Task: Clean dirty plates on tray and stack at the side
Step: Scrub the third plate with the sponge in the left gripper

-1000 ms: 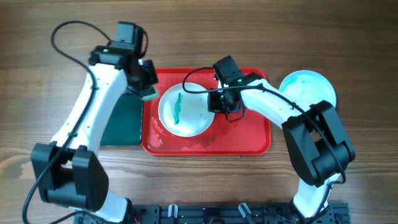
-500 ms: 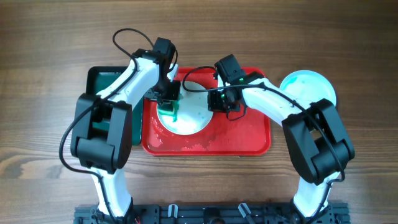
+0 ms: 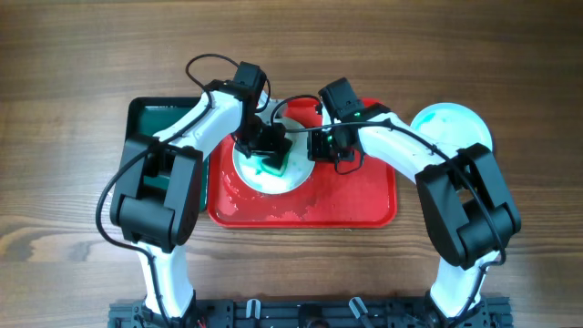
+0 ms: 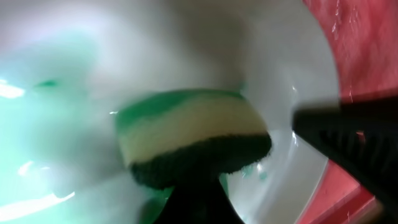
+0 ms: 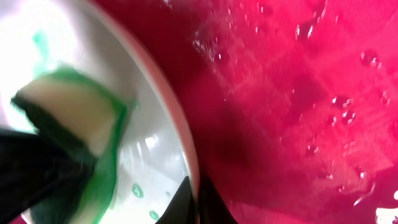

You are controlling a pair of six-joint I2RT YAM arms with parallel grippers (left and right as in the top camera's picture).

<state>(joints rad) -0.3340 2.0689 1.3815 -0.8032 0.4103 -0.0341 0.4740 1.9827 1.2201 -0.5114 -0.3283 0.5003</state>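
A white plate [image 3: 293, 179] with green smear lies on the red tray [image 3: 360, 196]. My left gripper [image 3: 271, 155] is shut on a green-and-yellow sponge [image 3: 274, 165] pressed on the plate's middle; the left wrist view shows the sponge [image 4: 189, 134] against the smeared plate [image 4: 292, 81]. My right gripper [image 3: 321, 150] is shut on the plate's right rim [image 5: 186, 155], with the sponge [image 5: 74, 118] and the tray [image 5: 298, 93] in its view. Another pale blue plate [image 3: 453, 128] lies on the table right of the tray. A third plate is not in view.
A dark green tray [image 3: 173, 123] sits left of the red tray, partly under my left arm. Water drops and smears lie on the red tray's floor. Wooden table [image 3: 73, 228] surrounds everything.
My left arm swung right from the green tray onto the plate, carrying the sponge to the plate's middle over the green smear. My right gripper stayed on the rim.
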